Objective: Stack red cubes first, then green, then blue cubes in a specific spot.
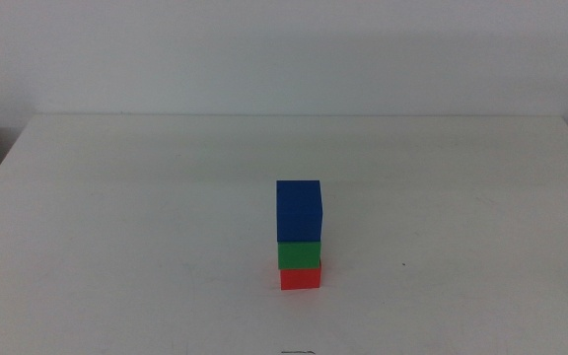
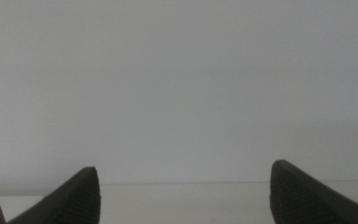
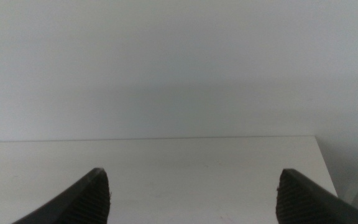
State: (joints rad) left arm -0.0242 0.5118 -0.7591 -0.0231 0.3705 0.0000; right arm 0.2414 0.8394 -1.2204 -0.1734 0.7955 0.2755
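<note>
The red cube (image 1: 301, 279) sits on the white table (image 1: 116, 217), a little right of the middle and toward the near edge. The green cube (image 1: 299, 255) rests directly on it, and the blue cube (image 1: 299, 210) stands on top of the green one. The three make one upright tower; the blue cube looks a bit larger than the other two. Nothing touches the tower.

Both arms are out of the middle view. The left gripper (image 2: 185, 196) has its jaws wide apart and holds nothing; it faces the pale wall. The right gripper (image 3: 194, 199) is also wide and holds nothing, over bare tabletop.
</note>
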